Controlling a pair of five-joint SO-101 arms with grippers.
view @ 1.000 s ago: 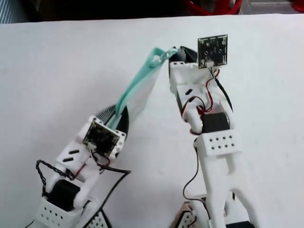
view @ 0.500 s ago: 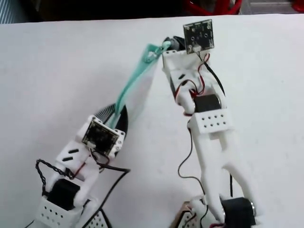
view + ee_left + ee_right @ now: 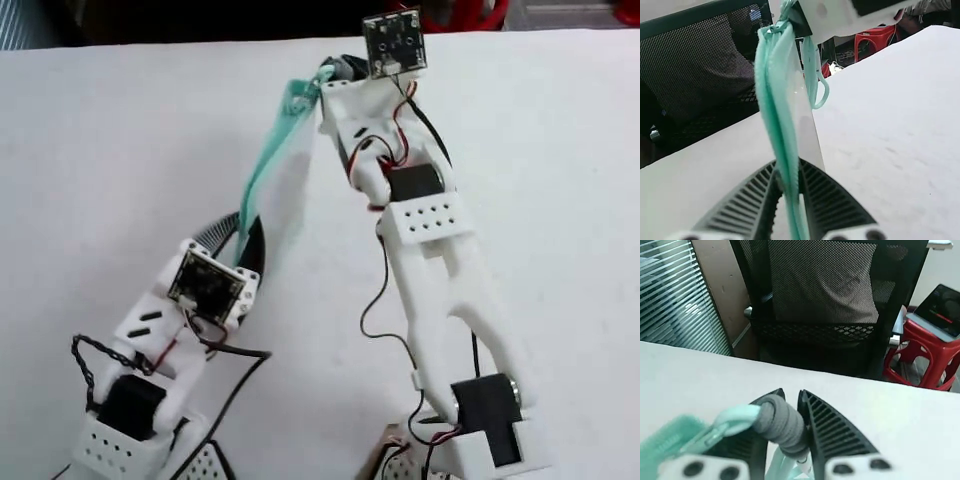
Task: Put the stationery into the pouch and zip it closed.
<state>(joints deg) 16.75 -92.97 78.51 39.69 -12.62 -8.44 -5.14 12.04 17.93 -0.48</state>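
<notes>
A clear pouch (image 3: 288, 195) with a teal zipper edge (image 3: 781, 107) hangs stretched in the air between the two arms. My left gripper (image 3: 248, 230) is shut on the pouch's near end, and its ribbed black fingers (image 3: 757, 200) pinch the teal zipper band. My right gripper (image 3: 338, 70) holds the far end near the table's back edge. It is shut on the grey zipper pull (image 3: 784, 427), with a teal tab (image 3: 732, 418) sticking out beside it. No loose stationery is in sight.
The white table (image 3: 110, 150) spreads open to the left and right of the arms. Its far edge (image 3: 200, 42) runs close behind the right gripper. A black mesh chair (image 3: 825, 300) and a red stool (image 3: 925, 355) stand beyond it.
The right arm has swung left and toward the table's far edge, taking the pouch's far end with it. The pouch now stands steeper. The left arm has hardly moved.
</notes>
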